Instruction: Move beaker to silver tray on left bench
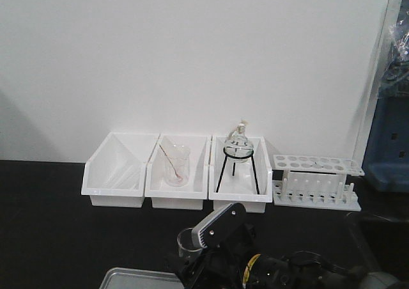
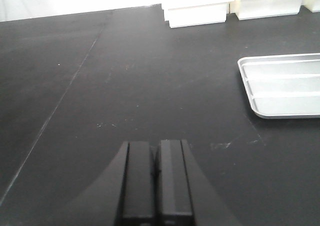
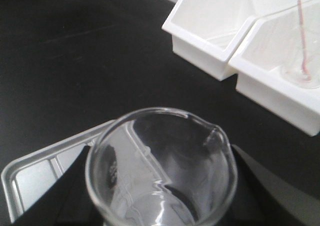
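Observation:
The beaker [image 3: 160, 161], small and of clear glass with a pour lip, is held between the black fingers of my right gripper [image 3: 162, 196]. It hangs over the near corner of the silver tray [image 3: 35, 176]. From the front the beaker [image 1: 187, 241] shows just above the tray's far rim [image 1: 137, 276], with the right arm [image 1: 220, 228] partly in front of it. My left gripper [image 2: 156, 151] is shut on nothing, low over the black top of the left bench [image 2: 125, 76]. The silver tray [image 2: 285, 86] lies to its right.
Against the white wall stand three white bins [image 1: 118, 171]. The middle one holds a beaker with a thin rod [image 1: 177, 164]; the right one holds a flask on a black tripod [image 1: 238, 149]. A white test-tube rack [image 1: 316, 181] stands further right, beside blue equipment [image 1: 390, 148].

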